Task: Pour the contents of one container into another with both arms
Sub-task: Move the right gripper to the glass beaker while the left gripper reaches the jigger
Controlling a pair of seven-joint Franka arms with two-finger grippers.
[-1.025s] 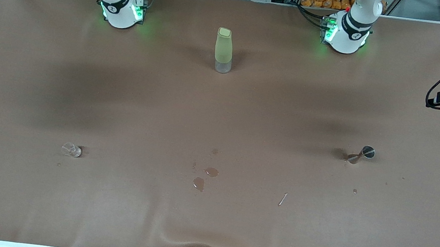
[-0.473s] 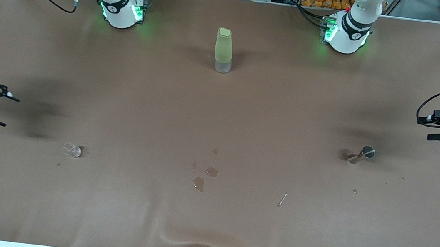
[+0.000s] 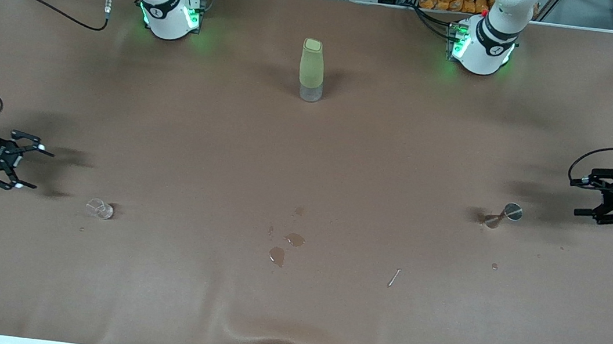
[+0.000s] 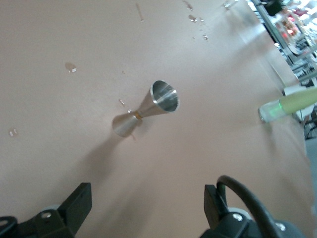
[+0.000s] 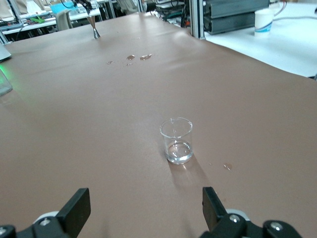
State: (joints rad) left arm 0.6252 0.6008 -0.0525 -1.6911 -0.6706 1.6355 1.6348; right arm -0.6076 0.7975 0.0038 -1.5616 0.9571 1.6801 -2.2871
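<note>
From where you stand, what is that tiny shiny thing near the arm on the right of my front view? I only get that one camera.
Observer: The left wrist view shows a steel hourglass-shaped measuring cup, standing on the table.
Operator: And the clear speck at the other end?
Observer: A small glass beaker, upright, with a pour lip and a little clear liquid at the bottom.
Operator: Is either claw holding anything?
Observer: No. The left gripper and the right gripper are both open and empty.
</note>
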